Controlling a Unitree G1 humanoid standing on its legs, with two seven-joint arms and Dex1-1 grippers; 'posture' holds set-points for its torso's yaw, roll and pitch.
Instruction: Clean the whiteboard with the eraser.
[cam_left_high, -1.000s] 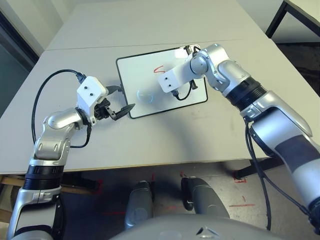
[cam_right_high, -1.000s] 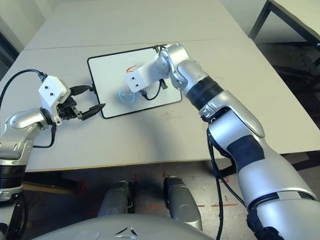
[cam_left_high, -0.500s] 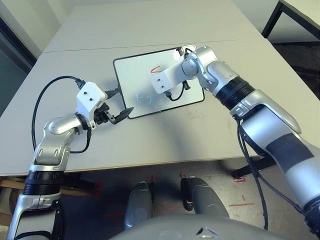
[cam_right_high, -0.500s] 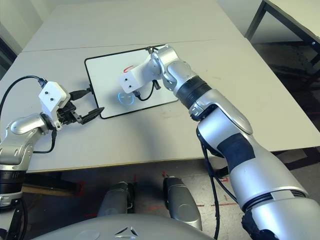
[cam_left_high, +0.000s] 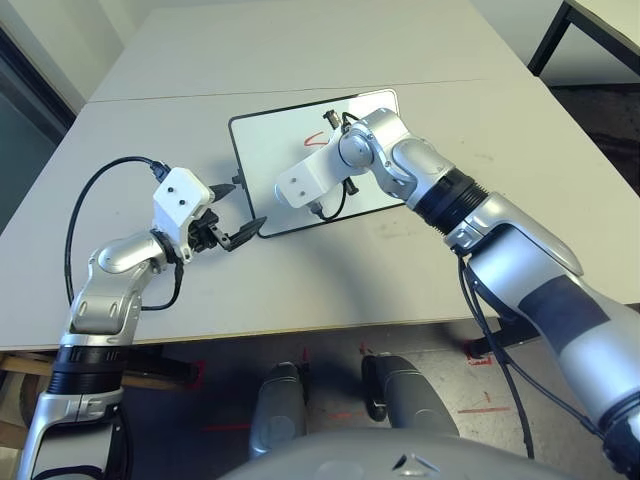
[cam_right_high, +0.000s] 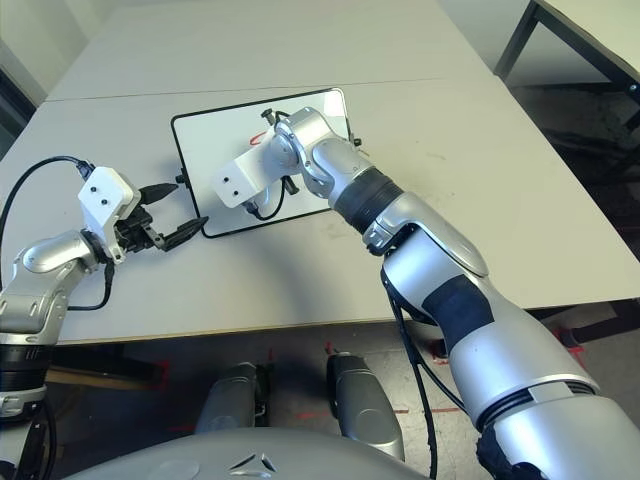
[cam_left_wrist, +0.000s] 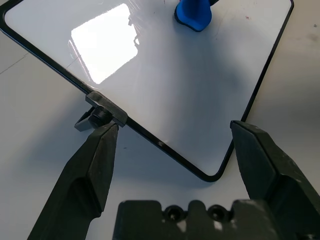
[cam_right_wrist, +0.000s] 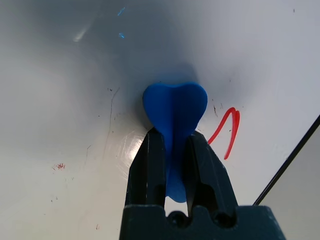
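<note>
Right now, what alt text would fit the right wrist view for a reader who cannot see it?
The right gripper is shut on the blue eraser, pressing its broad end against the whiteboard. A curved red mark sits just beside the eraser, and the board's thin black frame crosses one corner.

Right gripper (cam_right_wrist: 172, 150) with eraser (cam_right_wrist: 175, 107) slid leftward across whiteboard (cam_left_high: 262, 150), toward near-left corner

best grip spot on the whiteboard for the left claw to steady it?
Probably the whiteboard's near corner, coming in level from the robot's left. The thin black frame is raised above the table, and the left claw is open astride that corner, one finger by the side knob. That stays clear of the eraser.
</note>
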